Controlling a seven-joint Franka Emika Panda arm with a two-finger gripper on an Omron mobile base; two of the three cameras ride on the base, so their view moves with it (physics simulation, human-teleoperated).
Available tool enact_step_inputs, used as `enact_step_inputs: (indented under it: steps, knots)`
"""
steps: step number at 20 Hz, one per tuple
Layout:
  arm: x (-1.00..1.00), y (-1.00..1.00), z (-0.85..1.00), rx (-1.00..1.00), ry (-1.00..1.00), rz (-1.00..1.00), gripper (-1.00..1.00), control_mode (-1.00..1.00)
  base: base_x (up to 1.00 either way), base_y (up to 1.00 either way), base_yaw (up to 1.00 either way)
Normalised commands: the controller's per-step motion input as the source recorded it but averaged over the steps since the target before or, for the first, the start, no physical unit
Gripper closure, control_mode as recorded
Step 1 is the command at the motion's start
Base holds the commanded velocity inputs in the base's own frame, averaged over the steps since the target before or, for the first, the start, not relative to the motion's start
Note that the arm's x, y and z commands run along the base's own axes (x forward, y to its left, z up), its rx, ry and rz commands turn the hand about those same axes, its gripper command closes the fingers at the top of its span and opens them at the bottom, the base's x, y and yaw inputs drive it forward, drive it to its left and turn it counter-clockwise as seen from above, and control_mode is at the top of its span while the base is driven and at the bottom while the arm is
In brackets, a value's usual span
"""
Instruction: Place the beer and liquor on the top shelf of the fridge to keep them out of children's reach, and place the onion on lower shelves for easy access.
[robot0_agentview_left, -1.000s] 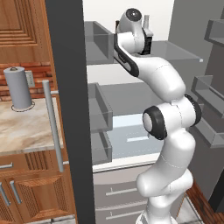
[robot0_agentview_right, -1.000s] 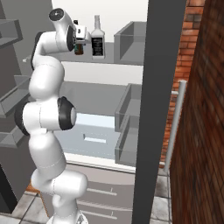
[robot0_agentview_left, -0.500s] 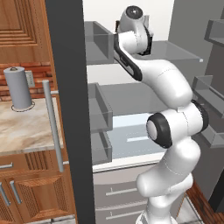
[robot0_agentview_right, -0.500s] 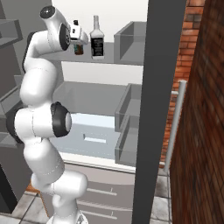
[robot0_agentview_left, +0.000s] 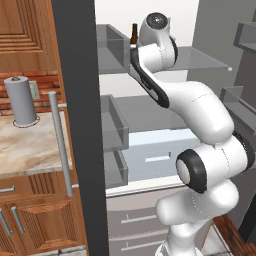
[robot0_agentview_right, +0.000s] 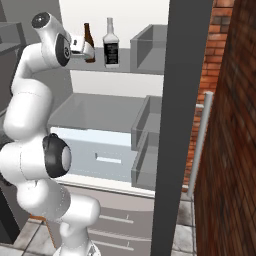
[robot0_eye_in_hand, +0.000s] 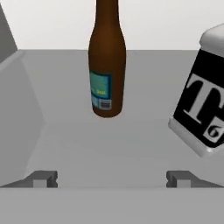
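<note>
The beer (robot0_eye_in_hand: 106, 65), a slim brown bottle with a blue label, stands upright on the top shelf (robot0_eye_in_hand: 109, 140) of the open fridge (robot0_agentview_right: 177, 125). It is straight ahead of my gripper (robot0_eye_in_hand: 113, 178) and apart from it. The gripper is open, its fingertips (robot0_eye_in_hand: 45, 177) wide and holding nothing. The liquor (robot0_eye_in_hand: 202, 96), clear with a black label, stands just right of the beer. From the right base view the beer (robot0_agentview_right: 89, 42) and liquor (robot0_agentview_right: 111, 50) stand side by side with the gripper (robot0_agentview_right: 84, 51) at their left. The lower shelves (robot0_agentview_right: 100, 112) are bare. The onion is out of view.
A grey side bin (robot0_agentview_right: 150, 47) sits at the right end of the top shelf, with more bins (robot0_agentview_right: 147, 150) below. The fridge door (robot0_agentview_left: 75, 125) stands open at left, beside a counter with a paper towel roll (robot0_agentview_left: 21, 102). A brick wall (robot0_agentview_right: 235, 125) is at right.
The hand has drawn back a little from the beer, which now stands free on the top shelf. The arm's elbow has swung lower and outward.
</note>
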Motion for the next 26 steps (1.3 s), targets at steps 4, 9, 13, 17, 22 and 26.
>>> enact_step_inputs:
  steps: [4, 9, 13, 17, 22, 26]
  knots:
    - [-0.47, -0.06, -0.22, 0.00, -0.08, 0.00, -1.00, -1.00, 0.00, 0.00, 0.00]
    - [-0.56, -0.25, -0.15, 0.00, -0.10, 0.00, -1.00, -1.00, 0.00, 0.00, 0.00]
    - [-0.66, -0.27, -0.08, 0.02, -0.12, 0.00, -1.00, -1.00, 0.00, 0.00, 0.00]
    - [-0.80, -0.20, -0.01, 0.01, -0.11, 0.00, -1.00, -1.00, 0.00, 0.00, 0.00]
    - [-0.96, -0.22, 0.00, 0.00, -0.05, 0.02, -1.00, -1.00, 0.00, 0.00, 0.00]
    - [-1.00, -0.26, 0.00, 0.00, 0.00, 0.01, -1.00, -1.00, 0.00, 0.00, 0.00]
